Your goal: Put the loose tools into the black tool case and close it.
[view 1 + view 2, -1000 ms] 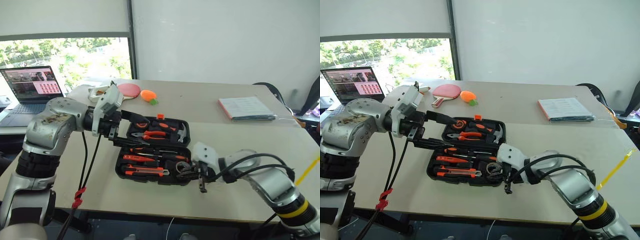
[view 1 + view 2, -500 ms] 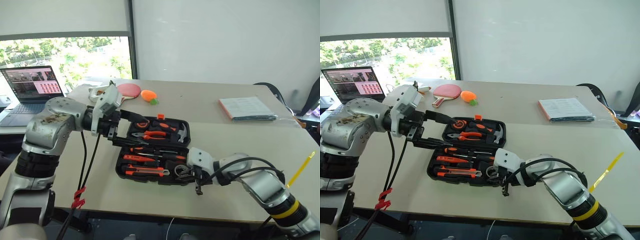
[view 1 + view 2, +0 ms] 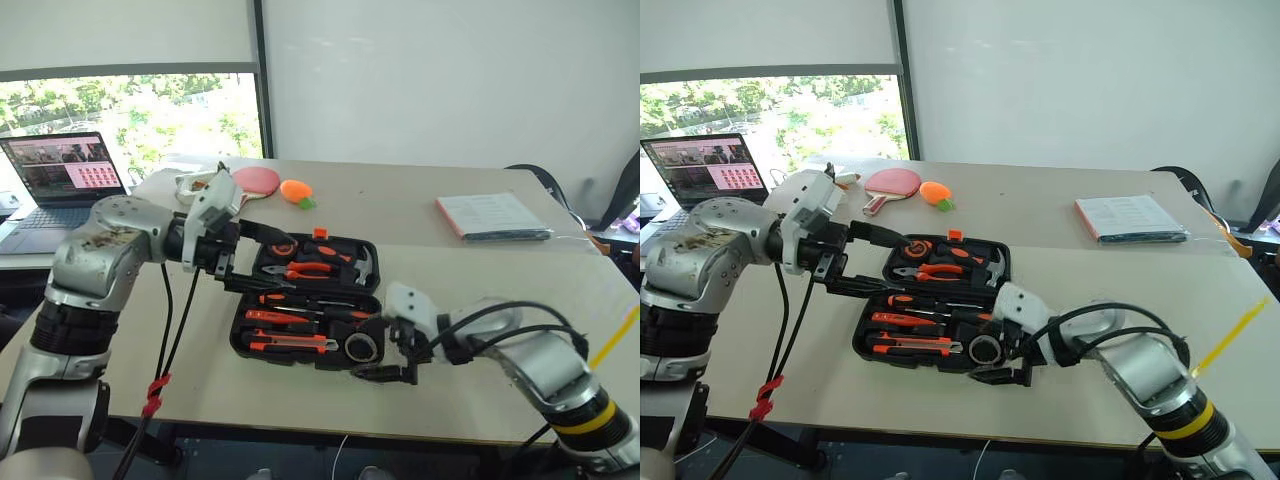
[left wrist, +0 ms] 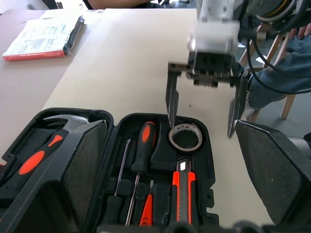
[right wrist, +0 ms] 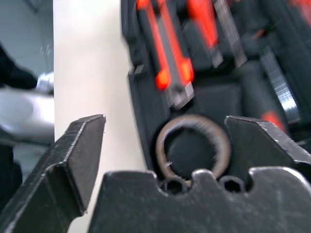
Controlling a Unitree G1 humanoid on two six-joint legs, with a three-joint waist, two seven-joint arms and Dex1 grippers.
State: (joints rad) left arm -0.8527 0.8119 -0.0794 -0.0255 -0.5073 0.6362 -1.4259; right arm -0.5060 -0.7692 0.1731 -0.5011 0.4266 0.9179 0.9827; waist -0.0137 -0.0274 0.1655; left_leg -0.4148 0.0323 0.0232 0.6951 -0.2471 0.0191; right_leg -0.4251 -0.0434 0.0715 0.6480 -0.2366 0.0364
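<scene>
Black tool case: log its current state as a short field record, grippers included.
case: black tool case lies open on the table
tape: grey tape roll sits in the near right corner recess
knife: utility knife lies in its slot beside the roll
right gripper: right gripper above the roll, jaws open, apart from it
left gripper: left gripper by the case's left edge, jaws open, empty
</scene>
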